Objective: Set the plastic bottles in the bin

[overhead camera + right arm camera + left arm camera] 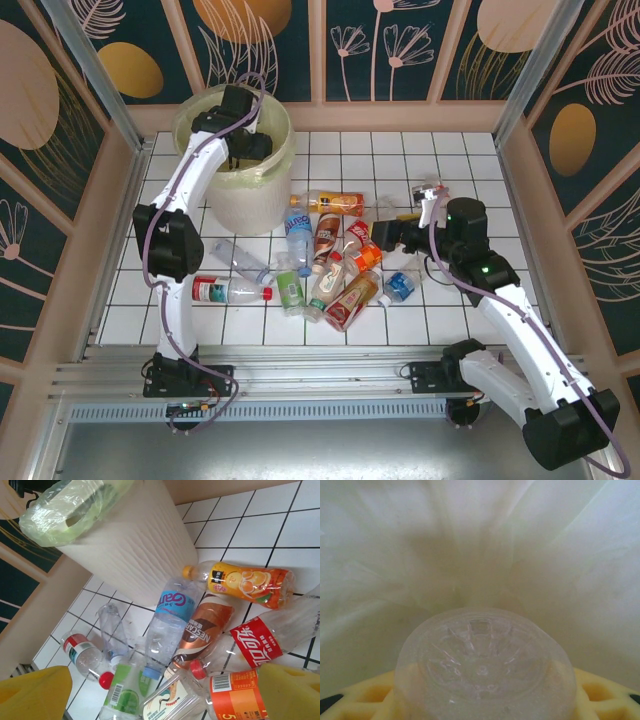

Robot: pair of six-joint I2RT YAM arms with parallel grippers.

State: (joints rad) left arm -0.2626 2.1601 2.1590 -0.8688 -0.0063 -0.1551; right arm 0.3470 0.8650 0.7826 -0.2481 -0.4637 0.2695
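From above, the bin (pixel 255 195) is seen at eleven o'clock on the tiled tabletop (pixel 460 170). The left arm (pixel 190 180) is stretched over its rim, with its end lowered into the mouth. The loose bottles (pixel 325 265) are scattered in a pile at the centre, at five o'clock from the bin. The right arm (pixel 490 275) is placed at three o'clock from the pile, its end turned toward it.

At the left wrist, a clear bottle (pixel 482 665) is seen base-on at six o'clock. It is clenched between the yellow left fingers (pixel 360 700), one pad on either side. The bin's pale liner (pixel 480 540) is seen all around behind it, so the bottle is held inside the bin.

At the right wrist, the yellow right fingers (pixel 35 692) are spread wide at seven and five o'clock, released, with nothing gripped. The bin wall is seen at eleven o'clock. On the tiles below, bottles are lying on their sides: an orange one (pixel 245 582) at two o'clock, a blue-labelled one (pixel 172 610) at the centre, a brown one (pixel 205 630) touching it, and a red-labelled one (pixel 260 640) at four o'clock.
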